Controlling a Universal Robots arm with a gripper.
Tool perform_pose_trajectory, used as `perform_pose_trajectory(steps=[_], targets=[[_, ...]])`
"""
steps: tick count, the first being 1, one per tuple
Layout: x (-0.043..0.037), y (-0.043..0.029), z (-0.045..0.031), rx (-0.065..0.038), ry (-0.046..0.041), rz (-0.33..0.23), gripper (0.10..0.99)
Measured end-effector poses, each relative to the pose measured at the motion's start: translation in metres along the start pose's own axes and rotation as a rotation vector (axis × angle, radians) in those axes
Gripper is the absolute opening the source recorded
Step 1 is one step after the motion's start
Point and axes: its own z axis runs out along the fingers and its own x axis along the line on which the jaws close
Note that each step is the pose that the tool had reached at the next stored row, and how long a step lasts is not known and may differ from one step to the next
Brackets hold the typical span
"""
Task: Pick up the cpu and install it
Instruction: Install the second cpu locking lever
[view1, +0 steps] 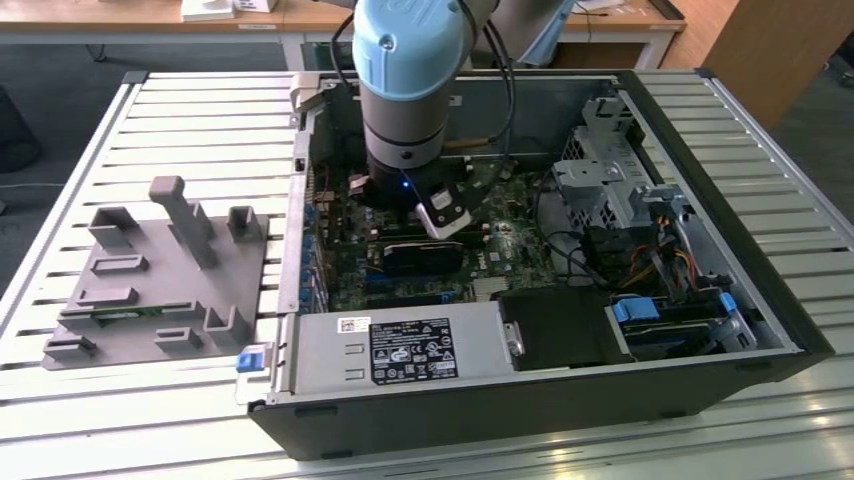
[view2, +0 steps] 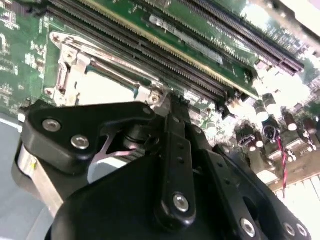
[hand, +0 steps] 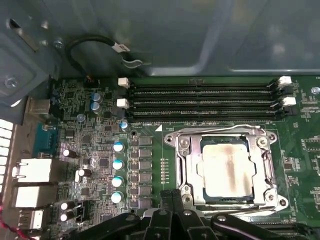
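In the exterior view the arm (view1: 407, 90) reaches down into the open computer case (view1: 534, 410), which lies on a slatted surface (view1: 80, 420); a grey tray (view1: 147, 290) with upright posts sits on the exterior view's left, close beside the case wall; the arm's lower end hangs over the green motherboard (view1: 514, 245), between the case walls.

In the second wrist view the hand (view2: 167, 102) sits just beside the metal-framed socket (view2: 100, 75); whether its fingers are parted or closed I cannot tell.

In the first wrist view the cpu (hand: 226, 167) lies flat inside the socket frame, its silvery top showing, its edges ringed by the frame; empty memory slots (hand: 200, 100) run alongside; the hand's black linkage lies near the frame's edge.
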Motion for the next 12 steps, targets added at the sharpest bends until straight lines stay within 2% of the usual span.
perform_pose_trajectory(steps=[3, 9, 12], targets=[[0.0000, 0.0028, -0.0096, 0.000, 0.0000, 0.000, 0.106], [-0.0001, 0.0064, -0.0216, -0.001, -0.0001, 0.000, 0.106], [-0.0002, 0.0095, -0.0318, 0.000, -0.0001, 0.000, 0.106]])
